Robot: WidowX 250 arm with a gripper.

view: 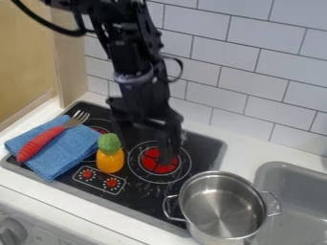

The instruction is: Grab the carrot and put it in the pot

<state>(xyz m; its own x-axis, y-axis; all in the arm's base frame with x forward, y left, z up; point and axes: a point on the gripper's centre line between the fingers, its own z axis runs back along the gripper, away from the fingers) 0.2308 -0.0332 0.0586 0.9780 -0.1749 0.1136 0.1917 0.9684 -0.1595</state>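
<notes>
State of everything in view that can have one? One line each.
Carrot: whole, out of the pot, on the stove, green end up.
Pot: upright, lid off, nothing in it.
Claw: hanging over the stove, not holding the carrot.
Cloth: folded, lying partly on the stove.
Fork: resting across the cloth, tines toward the wall.

black stovetop [144, 192] | blue cloth [71, 149] | upright carrot [110, 161] | metal pot [195, 203] at corner

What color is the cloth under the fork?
The cloth is blue, seen in the camera view.
</notes>
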